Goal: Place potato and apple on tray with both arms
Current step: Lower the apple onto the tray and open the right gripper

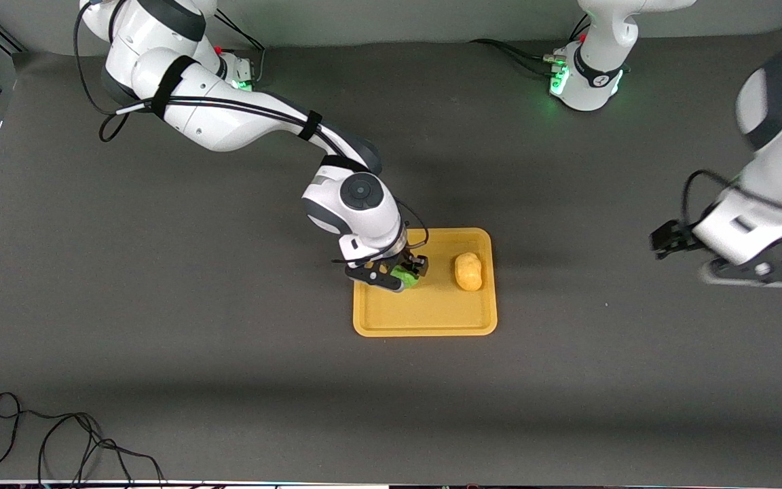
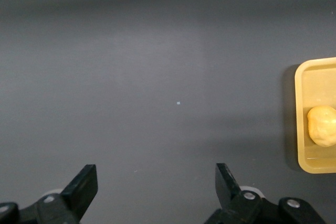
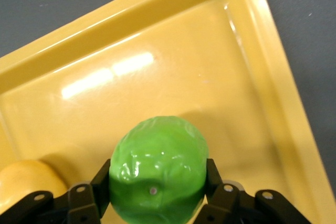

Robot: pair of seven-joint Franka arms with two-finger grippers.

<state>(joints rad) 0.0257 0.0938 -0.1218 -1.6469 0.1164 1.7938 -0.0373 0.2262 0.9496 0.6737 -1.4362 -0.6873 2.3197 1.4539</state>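
The tray on the desk holds the potato. Over it, the right hand clamps the apple. The left hand moves, fingers apart, over bare desk.

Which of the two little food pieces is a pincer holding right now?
The green apple: the right pincer grips it over the tray. The potato lies free on the tray.

Glossy plastic tray and apple; matt table.
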